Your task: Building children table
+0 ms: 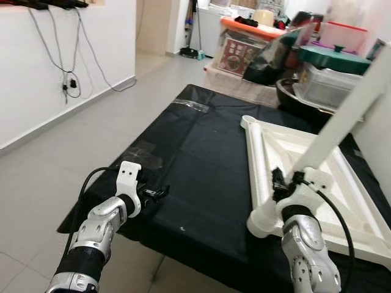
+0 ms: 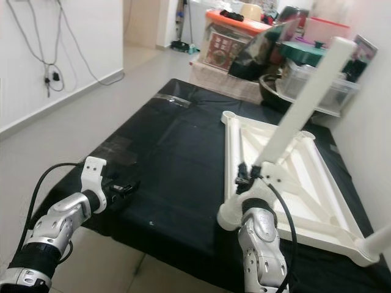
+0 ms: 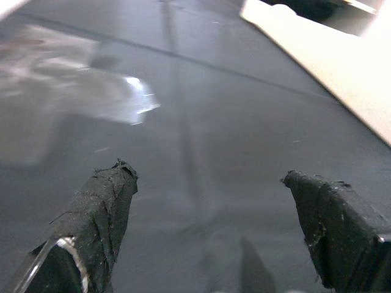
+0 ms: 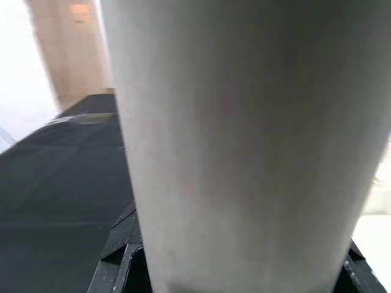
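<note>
A: Right claw (image 2: pixel 245 173) is sitting nearest the head camera, over the near corner of the frame (image 2: pixel 317 201), pinching the leg (image 2: pixel 299 104). Wrist view confirms it: the white tube is crowding the fingers. Leg is leaning up and away to the right, not upright.

B: Where is the frame lying?

A: Upside down on the sheet (image 1: pixel 201 152) covering the low surface, right half. Near socket (image 1: pixel 264 221) is sitting just beside the claw, and the leg's lower end is near it. I cannot tell if it is seated.

B: Left claw?

A: Left claw (image 1: pixel 160 193) is down at the near left edge of the sheet, fingers (image 3: pixel 101 207) spread, gripping nothing, well apart from the frame.

B: Risks, as you are judging them?

A: First, tilt. If the leg is going in at this angle, I am expecting it to jam or skid off the socket rim. Second, leverage. The grip is low on a long tube, so the top may be swinging and twisting out of the fingers. Third, nothing is bracing the frame; pushing down could be sliding it on the slick sheet, or dragging the sheet toward the edge.

B: Clutter?

A: Bins (image 1: pixel 333 76) are standing behind the surface; a swinging leg top could be striking them.
</note>
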Tool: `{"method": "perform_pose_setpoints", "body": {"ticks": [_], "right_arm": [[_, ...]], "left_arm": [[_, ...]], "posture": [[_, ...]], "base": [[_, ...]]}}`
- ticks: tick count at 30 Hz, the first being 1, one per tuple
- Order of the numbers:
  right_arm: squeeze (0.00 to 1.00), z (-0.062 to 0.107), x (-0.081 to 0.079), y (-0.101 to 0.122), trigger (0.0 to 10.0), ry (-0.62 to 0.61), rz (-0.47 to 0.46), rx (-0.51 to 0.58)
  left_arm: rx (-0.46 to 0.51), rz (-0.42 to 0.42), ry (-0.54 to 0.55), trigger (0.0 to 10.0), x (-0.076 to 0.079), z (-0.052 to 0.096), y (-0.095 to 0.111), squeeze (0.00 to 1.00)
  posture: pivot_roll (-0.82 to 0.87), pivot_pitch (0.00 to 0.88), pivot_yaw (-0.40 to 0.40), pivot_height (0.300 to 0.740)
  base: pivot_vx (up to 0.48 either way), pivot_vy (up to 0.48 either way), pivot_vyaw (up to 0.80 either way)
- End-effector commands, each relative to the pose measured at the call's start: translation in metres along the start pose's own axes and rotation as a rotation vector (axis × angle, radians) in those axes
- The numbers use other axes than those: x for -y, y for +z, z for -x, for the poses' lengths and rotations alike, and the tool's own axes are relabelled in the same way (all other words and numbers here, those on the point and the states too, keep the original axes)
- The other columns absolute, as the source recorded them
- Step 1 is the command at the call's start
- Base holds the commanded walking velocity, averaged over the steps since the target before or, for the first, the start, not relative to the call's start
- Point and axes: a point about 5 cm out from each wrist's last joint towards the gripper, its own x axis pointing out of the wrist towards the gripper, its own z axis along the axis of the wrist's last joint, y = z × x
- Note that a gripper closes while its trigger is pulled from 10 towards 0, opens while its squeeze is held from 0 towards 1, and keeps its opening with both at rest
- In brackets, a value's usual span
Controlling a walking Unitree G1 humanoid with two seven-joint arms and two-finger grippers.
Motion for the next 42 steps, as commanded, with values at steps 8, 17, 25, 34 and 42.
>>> {"method": "perform_pose_setpoints", "body": {"ticks": [8,17,25,34,42], "right_arm": [[0.0,0.0082,0.0302,-0.0415,0.0,-0.23,-0.039,-0.202],[0.0,0.0093,0.0313,-0.0462,10.0,-0.246,-0.065,-0.224],[0.0,0.0101,0.0293,-0.0459,10.0,-0.256,-0.074,-0.228],[0.0,0.0088,0.0275,-0.0449,10.0,-0.247,-0.076,-0.228],[0.0,0.0075,0.0254,-0.044,10.0,-0.229,-0.074,-0.219]], "left_arm": [[-0.018,-0.014,0.04,10.0,-0.0038,-0.0016,-0.0026,0.0],[-0.026,-0.015,0.074,10.0,-0.008,-0.0031,-0.0041,0.0],[-0.032,-0.024,0.077,10.0,-0.0083,-0.0039,-0.006,0.0],[-0.028,-0.025,0.075,10.0,-0.0076,-0.0052,-0.0055,0.0],[0.005,-0.019,0.047,10.0,-0.0047,-0.0059,-0.0017,0.0]], "posture": [[0.13,0.0,-0.119,0.74],[0.13,0.0,-0.118,0.74],[0.13,0.0,-0.116,0.74],[0.13,0.0,-0.118,0.74],[0.13,0.0,-0.116,0.74]], "base": [[0.0,0.0,0.0],[0.0,0.0,0.0],[0.0,0.0,0.0],[0.0,0.0,0.0],[0.0,0.0,0.0]]}}
